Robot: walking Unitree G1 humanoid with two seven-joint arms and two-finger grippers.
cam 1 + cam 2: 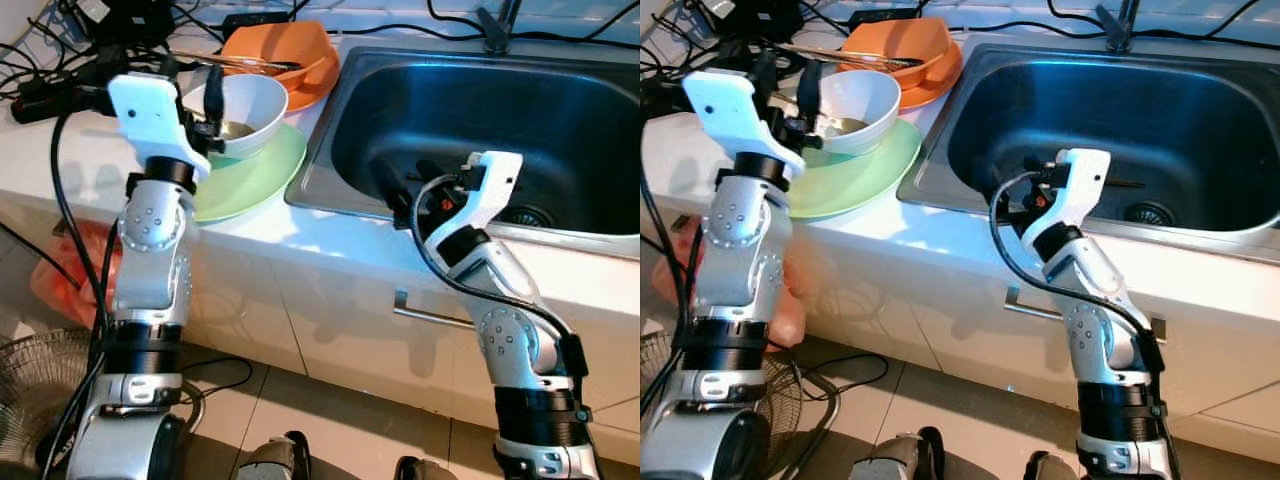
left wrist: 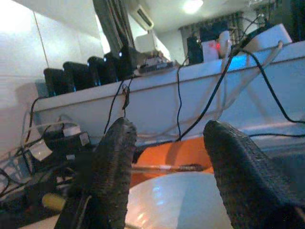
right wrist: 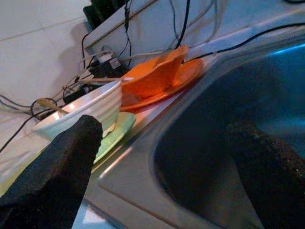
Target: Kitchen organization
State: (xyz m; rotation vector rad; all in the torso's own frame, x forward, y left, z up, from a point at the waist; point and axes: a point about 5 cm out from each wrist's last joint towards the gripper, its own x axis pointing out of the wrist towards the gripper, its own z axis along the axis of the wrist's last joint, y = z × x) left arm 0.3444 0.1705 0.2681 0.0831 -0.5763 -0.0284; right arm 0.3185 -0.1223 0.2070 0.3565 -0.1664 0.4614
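Left gripper (image 2: 167, 176) open, empty, at white bowl (image 1: 245, 112) rim. Bowl likely rigid, slippery, breakable; grip rim. Right gripper (image 3: 171, 176) open, empty, over sink (image 1: 350, 110).

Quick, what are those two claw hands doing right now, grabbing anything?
Left gripper: open, holding nothing, at the white bowl.
Right gripper: open, holding nothing, over the sink.

Faucet (image 1: 497, 30) cut off by top edge, only base visible. White bowl (image 1: 243, 112) contents too dim to identify. Right gripper (image 1: 405, 185) fingers dark against sink (image 1: 330, 140) wall, spacing hard to read there. Wire fan (image 1: 28, 385) cropped at left edge.
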